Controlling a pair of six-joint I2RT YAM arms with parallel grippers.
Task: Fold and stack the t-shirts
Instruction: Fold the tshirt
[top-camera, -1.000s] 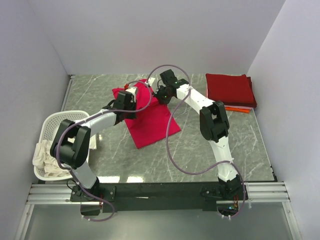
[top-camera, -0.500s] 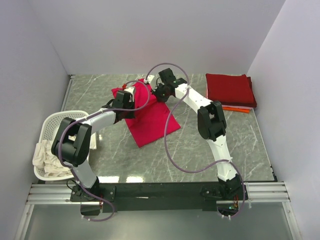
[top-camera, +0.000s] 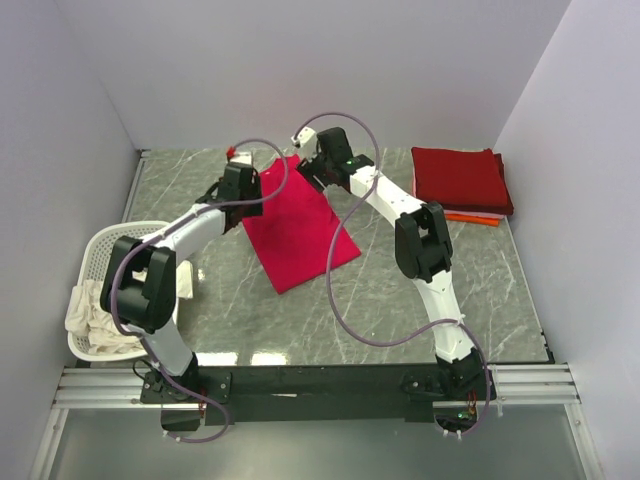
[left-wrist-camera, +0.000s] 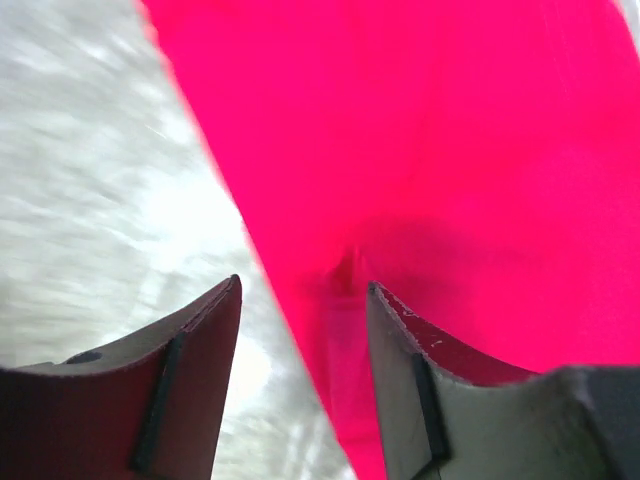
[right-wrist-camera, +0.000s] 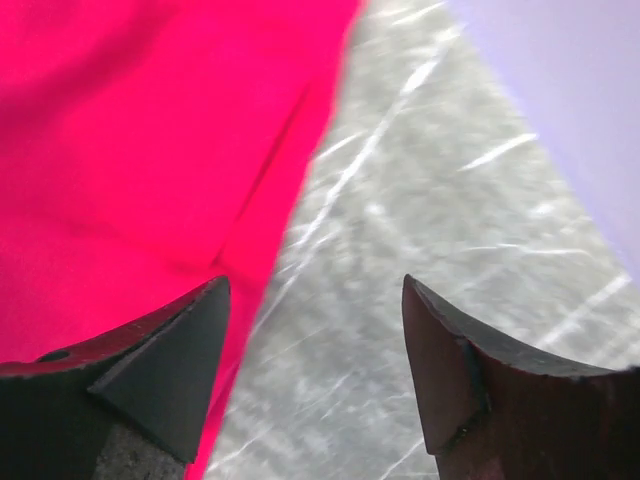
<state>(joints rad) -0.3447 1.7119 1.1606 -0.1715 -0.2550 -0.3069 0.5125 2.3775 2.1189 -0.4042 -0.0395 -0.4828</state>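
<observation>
Both grippers have let go and risen off the crimson t-shirt's (top-camera: 297, 228) far edge. Left gripper (left-wrist-camera: 300, 290) is empty with its jaws moderately apart, right gripper (right-wrist-camera: 315, 285) empty with jaws wide. The folded shirt lies mid-table, long axis running far to near, angled right. Both wrist views are blurred.
</observation>
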